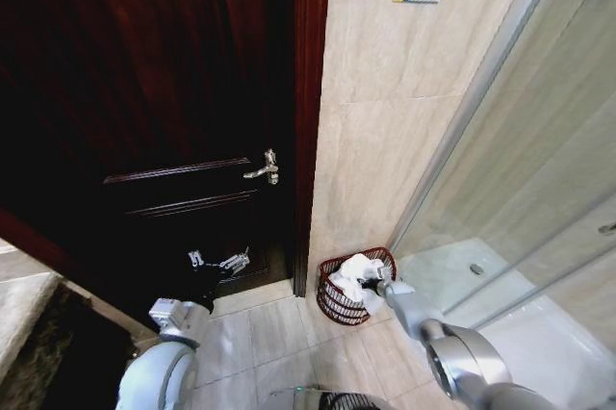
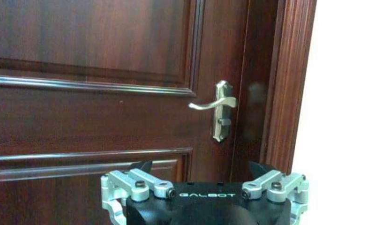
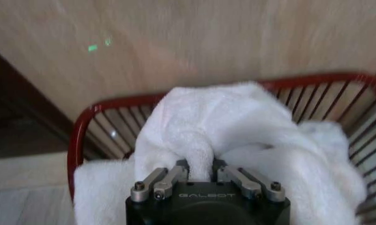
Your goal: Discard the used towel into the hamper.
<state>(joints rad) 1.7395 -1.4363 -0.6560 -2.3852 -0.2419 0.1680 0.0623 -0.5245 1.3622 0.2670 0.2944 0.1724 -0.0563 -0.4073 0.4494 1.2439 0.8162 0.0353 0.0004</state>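
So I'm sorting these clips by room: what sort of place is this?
Likely a bathroom: tiled wall, a glass shower screen, and a hamper with a white towel beside a wooden door.

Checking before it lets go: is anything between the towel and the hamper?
Nothing visible. The right gripper is shut on a fold of the towel, which already sits in the hamper, part of it draped over the rim. The left gripper hangs open by the door.

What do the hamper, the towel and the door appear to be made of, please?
The hamper: thin wire, likely metal, with a glossy red coating. The towel, pinched by the right gripper: soft white terry cloth, with a fuzzy nap. The door: dark polished wood or veneer, with visible grain.
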